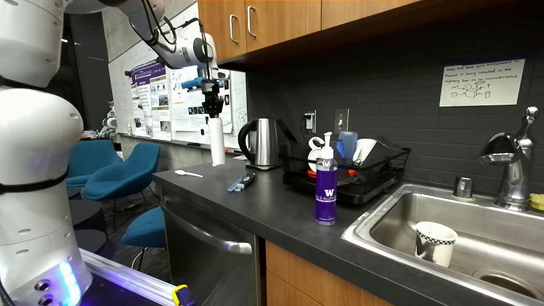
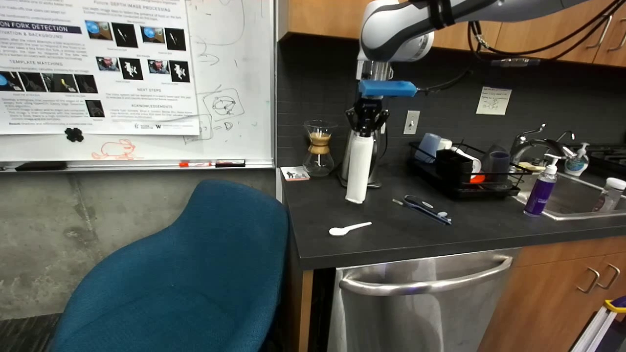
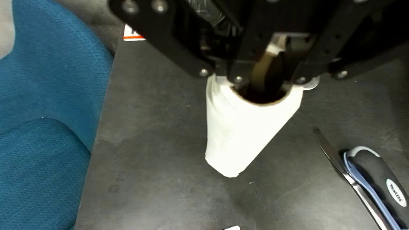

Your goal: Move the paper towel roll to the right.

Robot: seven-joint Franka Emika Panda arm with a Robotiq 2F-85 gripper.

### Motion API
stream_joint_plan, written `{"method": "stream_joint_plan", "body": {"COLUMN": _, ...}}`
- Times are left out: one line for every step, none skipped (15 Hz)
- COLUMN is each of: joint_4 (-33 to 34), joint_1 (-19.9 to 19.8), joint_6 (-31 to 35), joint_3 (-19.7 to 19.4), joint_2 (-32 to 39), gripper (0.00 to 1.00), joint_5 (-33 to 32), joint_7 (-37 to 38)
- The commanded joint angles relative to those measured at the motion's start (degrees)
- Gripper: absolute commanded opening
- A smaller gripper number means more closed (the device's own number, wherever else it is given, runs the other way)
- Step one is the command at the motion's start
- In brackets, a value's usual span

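Spoon (image 2: 346, 229) near the table's (image 2: 318, 244) front left corner in an exterior view. Beyond, inside the left edge, the paper towel roll (image 2: 360, 168), tilted, is pinched at its top by the pincer (image 2: 366, 133). Judged light, soft; best held at the stiffer core (image 3: 266, 104). Kettle (image 1: 267, 142) nearer the back edge.

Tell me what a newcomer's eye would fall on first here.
Probably the white paper towel roll, glaring against the dark counter in the wrist view, with the gripper at its top. Next, likely the purple bottle, standing beside the sink. The blue chair past the counter's end might follow; it also shows at the left of the wrist view.
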Motion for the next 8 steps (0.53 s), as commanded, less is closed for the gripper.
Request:
{"method": "stream_joint_plan", "body": {"joint_4": -2.62, "joint_1": 0.73, "joint_6": -1.14, "joint_3": -0.05, "joint_2": -3.64, "gripper": 0.51, "joint_5": 1.04, "joint_7": 0.59}}
{"method": "stream_joint_plan", "body": {"joint_4": -3.33, "joint_1": 0.71, "joint_6": -1.08, "joint_3": -0.02, "joint_2": -4.29, "gripper": 0.51, "joint_5": 1.21, "joint_7": 0.8}}
{"method": "stream_joint_plan", "body": {"joint_4": -4.08, "joint_1": 0.65, "joint_6": -0.9, "joint_3": 0.0, "joint_2": -4.98, "gripper": 0.51, "joint_5": 1.32, "joint_7": 0.93}}
{"method": "stream_joint_plan", "body": {"joint_4": -5.06, "joint_1": 0.47, "joint_6": -0.63, "joint_3": -0.07, "joint_2": -5.84, "gripper": 0.51, "joint_5": 1.59, "joint_7": 0.98}}
{"method": "stream_joint_plan", "body": {"joint_4": -6.15, "joint_1": 0.31, "joint_6": -0.24, "joint_3": -0.16, "joint_2": -6.64, "gripper": 0.51, "joint_5": 1.65, "joint_7": 1.04}}
{"method": "stream_joint_plan", "body": {"joint_4": -7.13, "joint_1": 0.02, "joint_6": -0.49, "joint_3": -0.33, "joint_2": -7.59, "gripper": 0.51, "joint_5": 1.9, "joint_7": 1.06}}
{"method": "stream_joint_plan", "body": {"joint_4": -8.35, "joint_1": -0.19, "joint_6": -0.3, "joint_3": -0.47, "joint_2": -8.63, "gripper": 0.51, "joint_5": 1.61, "joint_7": 1.04}}
{"method": "stream_joint_plan", "body": {"joint_4": -9.62, "joint_1": -0.47, "joint_6": -0.27, "joint_3": -0.66, "joint_2": -9.82, "gripper": 0.51, "joint_5": 1.55, "joint_7": 0.76}}
